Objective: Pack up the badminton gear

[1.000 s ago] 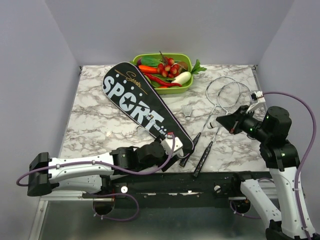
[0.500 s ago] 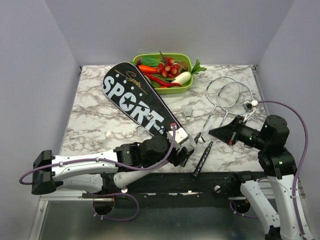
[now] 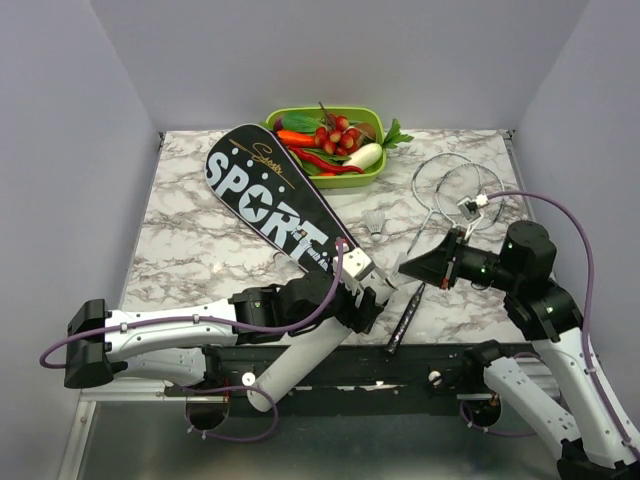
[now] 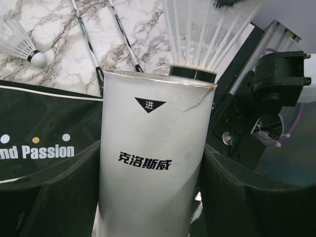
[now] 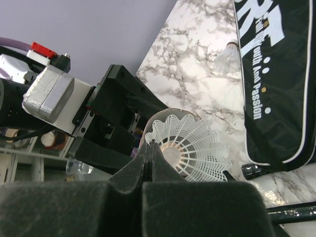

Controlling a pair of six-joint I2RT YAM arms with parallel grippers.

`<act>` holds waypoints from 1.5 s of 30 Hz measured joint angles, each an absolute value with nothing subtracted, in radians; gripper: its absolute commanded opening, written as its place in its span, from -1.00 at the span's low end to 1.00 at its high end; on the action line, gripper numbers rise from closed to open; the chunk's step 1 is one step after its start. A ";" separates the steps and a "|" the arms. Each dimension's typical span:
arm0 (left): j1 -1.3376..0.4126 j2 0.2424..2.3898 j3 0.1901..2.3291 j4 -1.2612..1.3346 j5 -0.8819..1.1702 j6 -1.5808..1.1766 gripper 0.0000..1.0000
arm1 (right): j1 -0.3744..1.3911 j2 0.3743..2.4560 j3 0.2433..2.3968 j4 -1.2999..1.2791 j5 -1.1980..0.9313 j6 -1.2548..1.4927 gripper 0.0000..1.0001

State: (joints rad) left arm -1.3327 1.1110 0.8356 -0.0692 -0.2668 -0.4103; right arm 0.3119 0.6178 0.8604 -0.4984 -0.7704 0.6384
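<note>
My left gripper is shut on a white cardboard tube with black lettering, holding it tilted over the table's front edge. My right gripper is shut on the skirt rim of a white shuttlecock, whose head sits in the tube's open mouth. A second shuttlecock lies loose on the marble. Two silver rackets lie at the right, black handles toward the front. The black "SPORT" bag lies diagonally across the middle.
A green tray of toy vegetables stands at the back centre, touching the bag's wide end. The right arm's purple cable loops above the rackets. The black rail runs along the near edge, under the tube.
My right gripper has travelled left with the shuttlecock to the tube's mouth. The left arm has swung the tube up and rightward, so more of its length shows over the front rail.
</note>
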 measured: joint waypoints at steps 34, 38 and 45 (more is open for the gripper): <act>-1.331 1.129 0.905 -0.102 -0.092 -0.045 -1.00 | 0.621 0.698 0.757 -0.381 -0.730 0.745 -0.99; -1.334 1.110 0.883 -0.093 -0.081 -0.041 -1.00 | 0.682 0.730 0.756 -0.366 -0.686 0.762 -0.58; -1.335 1.038 0.823 -0.094 -0.078 -0.038 -1.00 | 0.708 0.728 0.780 -0.400 -0.609 0.764 0.27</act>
State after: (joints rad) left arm -1.3346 1.0378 0.8227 -0.0937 -0.0780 -0.0376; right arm 0.7078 0.7277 0.7803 -0.4004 -0.6086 0.7635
